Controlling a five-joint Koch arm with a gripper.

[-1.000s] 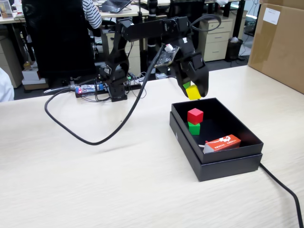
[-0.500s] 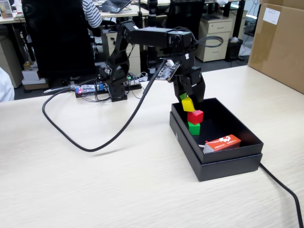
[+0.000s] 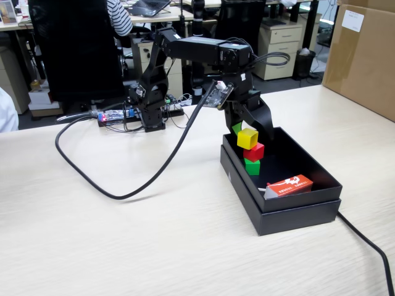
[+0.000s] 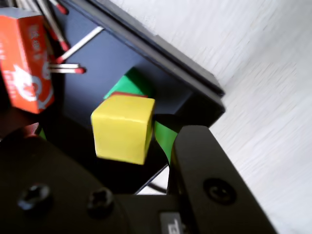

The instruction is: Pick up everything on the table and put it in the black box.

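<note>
In the fixed view, the black box (image 3: 296,213) stands right of centre on the table (image 3: 123,246). At its far left corner the green cube (image 3: 252,167) carries the red cube (image 3: 253,152), and the yellow cube (image 3: 247,138) rests on top, slightly askew. My gripper (image 3: 253,131) hangs just over this stack, open, one finger on each side of the yellow cube. The wrist view shows the yellow cube (image 4: 124,127) free between the jaws of my gripper (image 4: 109,146), with a gap to the green-taped finger pad (image 4: 164,140). Slivers of the red cube (image 4: 127,95) and green cube (image 4: 130,83) show beneath it inside the black box (image 4: 161,53).
A flat orange-red packet (image 3: 290,184) lies in the box's near end, with loose matchsticks (image 4: 73,48) beside it in the wrist view. A brown carton (image 3: 364,55) stands at the table's far right. A thick black cable (image 3: 111,185) loops across the table left of the box.
The gripper came down over the box's far corner with the yellow cube. Its jaws have spread, and the cube now sits on the red cube.
</note>
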